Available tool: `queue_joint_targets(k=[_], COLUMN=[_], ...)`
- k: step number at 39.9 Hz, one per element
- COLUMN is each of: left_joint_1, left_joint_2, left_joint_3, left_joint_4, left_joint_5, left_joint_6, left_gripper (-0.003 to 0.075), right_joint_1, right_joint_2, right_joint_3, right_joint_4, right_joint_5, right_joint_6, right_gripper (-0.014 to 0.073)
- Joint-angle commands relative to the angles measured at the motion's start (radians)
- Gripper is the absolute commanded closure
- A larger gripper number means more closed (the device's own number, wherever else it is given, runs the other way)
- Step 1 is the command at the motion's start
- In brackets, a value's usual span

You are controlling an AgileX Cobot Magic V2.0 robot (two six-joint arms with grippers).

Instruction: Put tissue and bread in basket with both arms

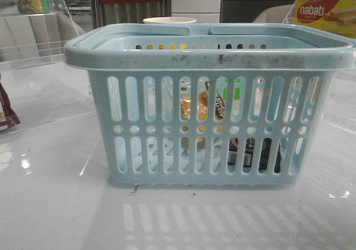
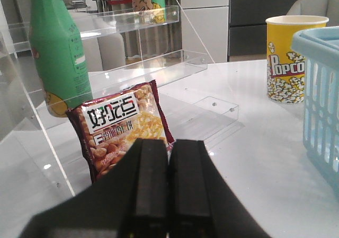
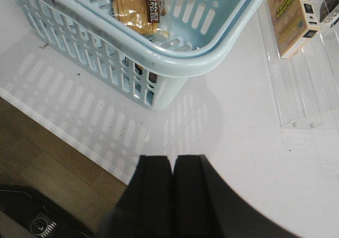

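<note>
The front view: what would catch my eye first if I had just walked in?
The big light blue basket fills the middle of the table, with the bread and a dark pack, probably the tissue, showing through its slots. Off to the left, the left wrist view shows a red-brown snack packet in front of a green bottle, with a yellow popcorn cup beyond.

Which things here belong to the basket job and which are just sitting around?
Job:
basket
bread, inside the basket
a dark pack low in the basket, possibly the tissue
left end effector and right end effector, both shut and empty

Lying about:
popcorn cup
green bottle
red-brown snack packet
nabati box
</note>
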Motion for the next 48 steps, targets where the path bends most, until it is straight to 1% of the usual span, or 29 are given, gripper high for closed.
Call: queue_joint_targets(k=[1, 41, 42, 44, 48], left_joint_1=[0.001, 0.001, 0.001, 0.001, 0.001], left_joint_2=[-0.019, -0.017, -0.017, -0.017, -0.017], left_joint_3=[-0.001, -0.001, -0.001, -0.001, -0.001], left_joint_4=[-0.005, -0.006, -0.006, -0.006, -0.006], left_joint_5=[-0.093, -0.093, -0.093, -0.093, -0.093], left_joint_6=[0.002, 0.002, 0.002, 0.002, 0.002], left_gripper=[0.0624, 0.0624, 0.0624, 0.0624, 0.0624], right_joint_1=[-0.001, -0.001, -0.006, -0.030, -0.097], right_joint_2=[0.003, -0.011, -0.020, -0.042, -0.105], right_joint_3=[-0.026, -0.024, -0.019, 0.005, 0.085], right_joint_4=[-0.022, -0.022, -0.030, -0.033, 0.001], right_joint_5=[-0.060, -0.062, -0.068, -0.133, -0.338], right_joint_6=[-0.006, -0.006, -0.006, -0.006, -0.006], right_gripper=[0.0536, 0.0536, 0.0536, 0.0536, 0.0536])
